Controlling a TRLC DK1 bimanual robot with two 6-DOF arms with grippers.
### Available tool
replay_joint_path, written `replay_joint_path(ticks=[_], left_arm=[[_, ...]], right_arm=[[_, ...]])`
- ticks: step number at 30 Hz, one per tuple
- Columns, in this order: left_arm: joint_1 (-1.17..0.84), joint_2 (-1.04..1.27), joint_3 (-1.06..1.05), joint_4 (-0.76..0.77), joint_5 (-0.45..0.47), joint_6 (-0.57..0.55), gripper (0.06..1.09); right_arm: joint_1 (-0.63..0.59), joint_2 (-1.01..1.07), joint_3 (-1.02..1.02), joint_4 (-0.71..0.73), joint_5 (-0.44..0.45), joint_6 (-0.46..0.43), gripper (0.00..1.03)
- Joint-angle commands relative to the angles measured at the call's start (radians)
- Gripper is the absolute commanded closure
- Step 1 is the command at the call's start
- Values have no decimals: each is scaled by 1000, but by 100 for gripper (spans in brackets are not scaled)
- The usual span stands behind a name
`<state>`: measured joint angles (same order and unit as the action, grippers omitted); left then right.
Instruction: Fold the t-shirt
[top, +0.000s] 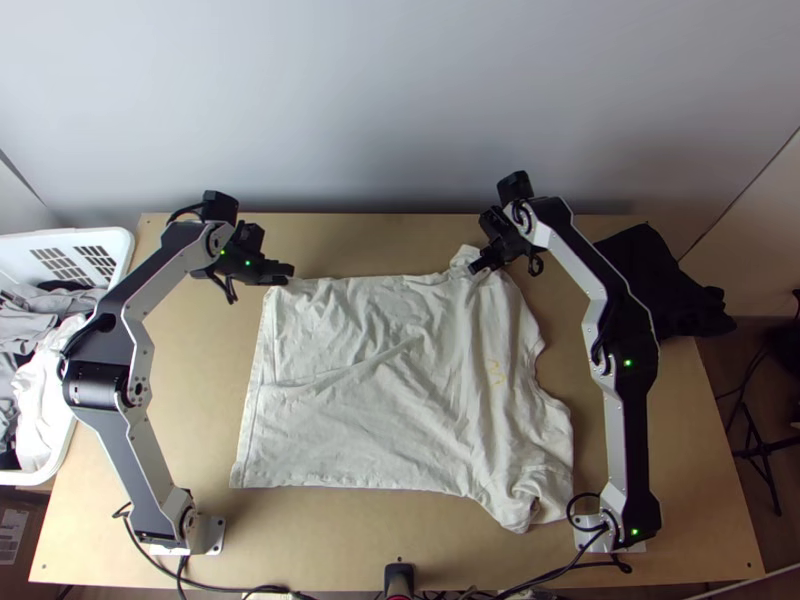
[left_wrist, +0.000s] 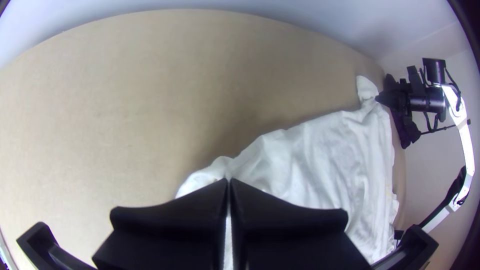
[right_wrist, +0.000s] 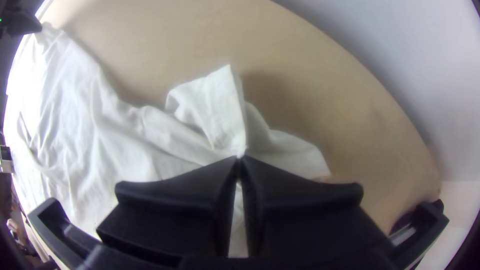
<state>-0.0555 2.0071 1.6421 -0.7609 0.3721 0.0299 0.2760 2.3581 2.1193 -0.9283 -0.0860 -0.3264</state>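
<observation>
Left gripper (top: 283, 273): at the far left corner of the shirt, its two fingers (left_wrist: 170, 220) together and clamped on a bit of the white cloth there
Right gripper (top: 477, 266): near the far right corner, its fingers (right_wrist: 170, 200) also pressed together on a pinch of the shirt, with a small flap of cloth (top: 463, 256) sticking out past the tips
T-shirt (top: 350, 430): white, laid out across the middle of the table (top: 190, 400), its far edge running between the two grippers
Left side of shirt: fairly straight, down to a neat near corner
Right side of shirt: wavy and uneven, bunched at the near right corner
Creases: a long one slants across the middle, with smaller wrinkles around it
Yellow mark (top: 495, 372): on the right part of the shirt
Cloth at the grips: perhaps raised slightly off the wood, though the height is hard to judge
White basket (top: 122, 250): at the table's left, holding grey and white clothes (top: 40, 410)
Black cloth (top: 650, 275): heaped at the far right corner
</observation>
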Motion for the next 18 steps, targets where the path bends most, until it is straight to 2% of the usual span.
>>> replay_joint_path(ticks=[1,9,18], left_arm=[[-3,-7,10,0,-2,-1,105],[28,-41,56,15,-4,-12,105],[75,-31,110,86,-18,-8,105]], right_arm=[[15,-11,16,-6,0,18,100],[12,-30,176,-4,2,44,100],[12,-28,189,91,22,46,100]])
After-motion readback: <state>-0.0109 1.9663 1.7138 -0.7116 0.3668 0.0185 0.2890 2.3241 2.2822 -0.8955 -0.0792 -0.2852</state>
